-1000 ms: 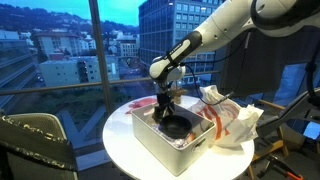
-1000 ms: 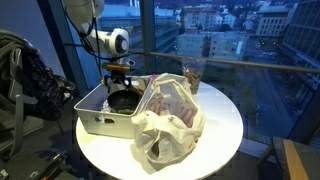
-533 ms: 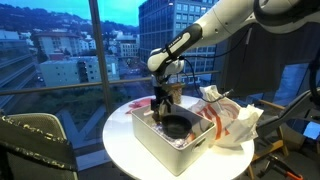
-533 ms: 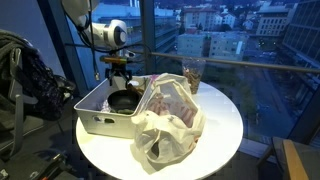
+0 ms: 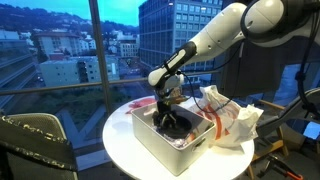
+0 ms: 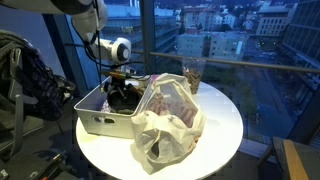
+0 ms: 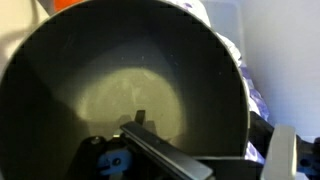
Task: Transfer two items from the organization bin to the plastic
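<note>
A white organization bin [image 5: 158, 146] stands on a round white table and also shows in an exterior view [image 6: 98, 123]. A black bowl [image 5: 183, 128] lies inside it [image 6: 124, 101]. The bowl fills the wrist view [image 7: 130, 80]. My gripper [image 5: 170, 114] is down in the bin at the bowl [image 6: 122, 90]. In the wrist view, one finger is inside the bowl and the other outside its rim [image 7: 228, 160], with the jaws apart. A crumpled white plastic bag [image 5: 236, 120] lies beside the bin [image 6: 166, 118].
The round table [image 5: 122, 152] has close edges all round [image 6: 222, 132]. A drinking glass [image 6: 192, 72] stands at the far side near the window. A chair [image 5: 36, 140] is beside the table. Something orange [image 7: 72, 4] lies in the bin by the bowl.
My gripper rose a little above the bin half a second ago, then came down again, now lower and onto the black bowl's rim.
</note>
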### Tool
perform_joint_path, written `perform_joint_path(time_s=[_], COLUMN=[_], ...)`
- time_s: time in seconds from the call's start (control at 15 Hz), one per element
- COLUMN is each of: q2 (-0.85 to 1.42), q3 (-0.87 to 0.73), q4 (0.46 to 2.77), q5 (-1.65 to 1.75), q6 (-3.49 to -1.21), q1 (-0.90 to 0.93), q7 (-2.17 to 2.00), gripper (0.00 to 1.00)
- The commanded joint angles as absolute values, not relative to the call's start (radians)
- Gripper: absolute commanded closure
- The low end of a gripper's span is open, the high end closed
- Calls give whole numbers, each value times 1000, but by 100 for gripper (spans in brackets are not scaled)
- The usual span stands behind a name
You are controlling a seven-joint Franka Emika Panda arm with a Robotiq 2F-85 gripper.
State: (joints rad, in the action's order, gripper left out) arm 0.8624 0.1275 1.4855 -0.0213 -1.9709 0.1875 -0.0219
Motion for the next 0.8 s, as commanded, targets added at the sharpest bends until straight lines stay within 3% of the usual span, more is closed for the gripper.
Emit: perform_joint_path(time_s=[0.0,0.6,0.73], q2=[921,872,851], q3=[100,76,91], q4=[1411,1393,1380], q5=[-12,-2,-34], q6=[-1929,-1735,-1663], q1=[191,196,174], q7=[-45,-101,-86], gripper=[26,94,99])
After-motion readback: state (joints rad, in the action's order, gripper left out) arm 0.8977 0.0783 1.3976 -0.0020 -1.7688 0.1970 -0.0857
